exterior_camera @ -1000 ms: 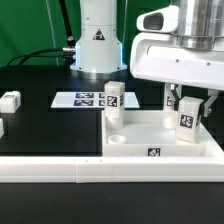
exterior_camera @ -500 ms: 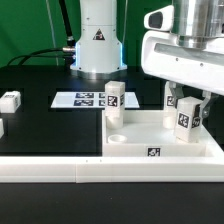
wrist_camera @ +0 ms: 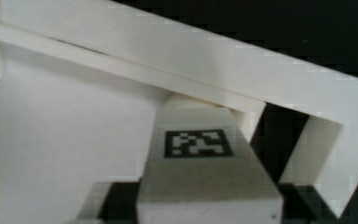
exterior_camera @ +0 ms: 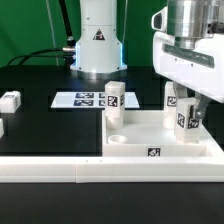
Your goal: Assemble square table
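Exterior view shows a black table (exterior_camera: 50, 125) (green backdrop (exterior_camera: 15, 20) behind), jaws clamped on a leg block (exterior_camera: 185, 118).

My bench: black matte table (exterior_camera: 40, 125) spreading to exterior view's left. White marker board (exterior_camera: 80, 99) lying flat on it. Green backdrop (exterior_camera: 25, 25) behind, black cables (exterior_camera: 38, 52) draped across it. Long white rail (exterior_camera: 50, 170) along near edge. Light bright, even, shadows soft

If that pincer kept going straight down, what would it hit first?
Probably the floor of the white tray: the leg block held in the pincer stands on or just above it; the gap isn't clear.
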Available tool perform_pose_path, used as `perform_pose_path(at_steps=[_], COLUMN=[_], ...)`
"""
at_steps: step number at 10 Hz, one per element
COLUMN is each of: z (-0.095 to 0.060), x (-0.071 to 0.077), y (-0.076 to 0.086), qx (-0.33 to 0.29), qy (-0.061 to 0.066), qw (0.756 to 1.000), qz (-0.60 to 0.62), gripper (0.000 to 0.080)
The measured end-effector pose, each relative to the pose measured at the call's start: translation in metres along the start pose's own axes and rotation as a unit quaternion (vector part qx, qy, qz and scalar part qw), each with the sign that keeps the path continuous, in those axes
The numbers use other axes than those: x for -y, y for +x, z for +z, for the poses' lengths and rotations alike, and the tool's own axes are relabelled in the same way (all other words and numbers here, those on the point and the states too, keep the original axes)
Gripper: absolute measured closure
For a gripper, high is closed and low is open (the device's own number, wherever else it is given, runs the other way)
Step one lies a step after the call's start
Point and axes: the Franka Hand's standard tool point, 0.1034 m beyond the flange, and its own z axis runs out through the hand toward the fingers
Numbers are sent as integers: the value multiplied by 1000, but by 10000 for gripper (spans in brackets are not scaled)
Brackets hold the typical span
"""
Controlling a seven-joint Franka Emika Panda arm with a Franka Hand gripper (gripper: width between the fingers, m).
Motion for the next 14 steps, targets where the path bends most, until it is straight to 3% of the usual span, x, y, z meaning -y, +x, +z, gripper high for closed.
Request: perform_pose_path(at_steps=[1, 2, 3, 8, 14], z=[-1, -1, -1, -3, -5], x=[-1, 0, 0, 3, 4], y=[0, 0, -1, -4, -1], qx=[2, 2, 2, 0, -4], qy=[-3, -2, -1, 6, 6], qw=[999, 998, 996, 942, 847], qz=[-38, -55, -91, -334, -532], gripper=[315, 315, 182, 150, 150])
